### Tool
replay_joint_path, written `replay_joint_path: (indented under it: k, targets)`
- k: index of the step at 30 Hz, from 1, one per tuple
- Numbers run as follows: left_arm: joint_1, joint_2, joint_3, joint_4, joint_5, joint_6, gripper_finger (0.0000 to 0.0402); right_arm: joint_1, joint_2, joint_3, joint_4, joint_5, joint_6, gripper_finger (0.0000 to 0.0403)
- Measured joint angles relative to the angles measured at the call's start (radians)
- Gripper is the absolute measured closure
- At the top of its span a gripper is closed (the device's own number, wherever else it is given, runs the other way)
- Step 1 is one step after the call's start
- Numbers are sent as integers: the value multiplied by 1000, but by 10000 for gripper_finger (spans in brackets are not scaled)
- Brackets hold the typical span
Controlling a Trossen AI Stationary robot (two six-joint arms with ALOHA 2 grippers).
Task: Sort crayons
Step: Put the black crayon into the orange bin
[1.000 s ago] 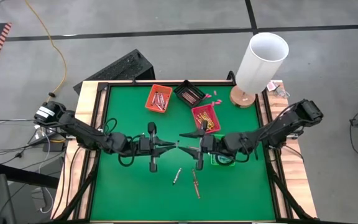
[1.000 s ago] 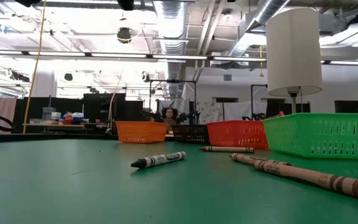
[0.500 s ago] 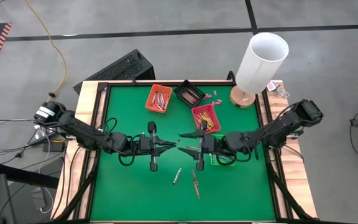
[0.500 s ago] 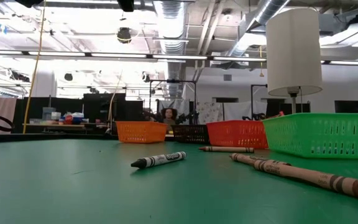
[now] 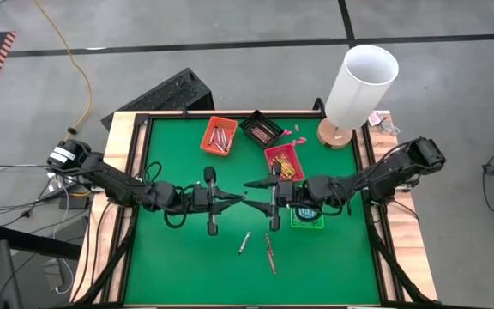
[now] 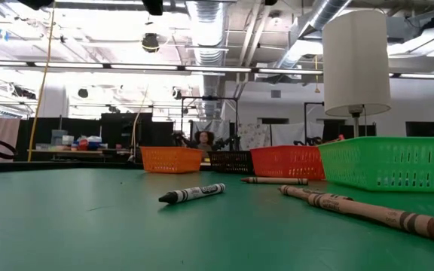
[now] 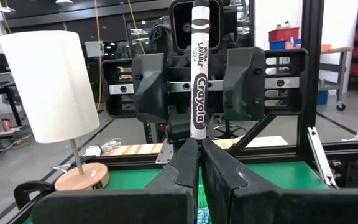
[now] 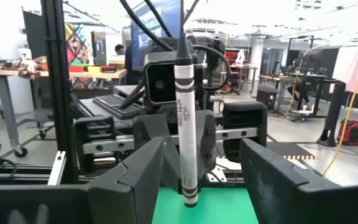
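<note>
Clenched on the lower end of a grey crayon (image 7: pixel 198 81), the left gripper (image 5: pixel 240 202) hovers mid-frame in the high view, pointing rightward toward the right gripper (image 5: pixel 249 184), which faces it almost tip to tip. Its wrist view shows the crayon standing upright between the closed fingers (image 7: pixel 180 163), with the other arm's gripper close behind it. From the right wrist view, the same crayon (image 8: pixel 186 134) rises between the right gripper's spread fingers (image 8: pixel 143 165), which stand apart on either side without touching it. On the green table (image 5: pixel 178 257), three loose crayons (image 5: pixel 244 243) lie below centre in the high view, one grey and two brownish, the brownish ones end to end beside the grey one. Toward the upper middle sit an orange tray (image 5: pixel 219 135), a dark tray (image 5: pixel 262 129) and a red tray (image 5: pixel 283 162), each holding crayons, and a green tray (image 5: pixel 308 218) lies under the right arm. A white lamp (image 5: pixel 358 86) stands at the upper right corner.
</note>
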Motion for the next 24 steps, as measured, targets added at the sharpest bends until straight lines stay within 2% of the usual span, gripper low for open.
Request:
replay_joint_path:
  k: [9,11,14,15,19,24]
  targets:
    - [0,0,0,0,2,-3,400,-12,0,19,0,-2,0,239]
    - [0,0,0,0,2,-4,400,-15,0,22,-2,-2,0,274]
    - [0,0,0,0,2,-3,400,-15,0,25,-9,-1,-1,364]
    - [0,0,0,0,1,-2,400,-15,0,25,-11,-1,-7,382]
    - [0,0,0,-21,0,3,400,-3,0,25,-31,26,-16,388]
    - [1,0,0,-202,-34,-12,400,47,-75,25,-217,182,-16,400]
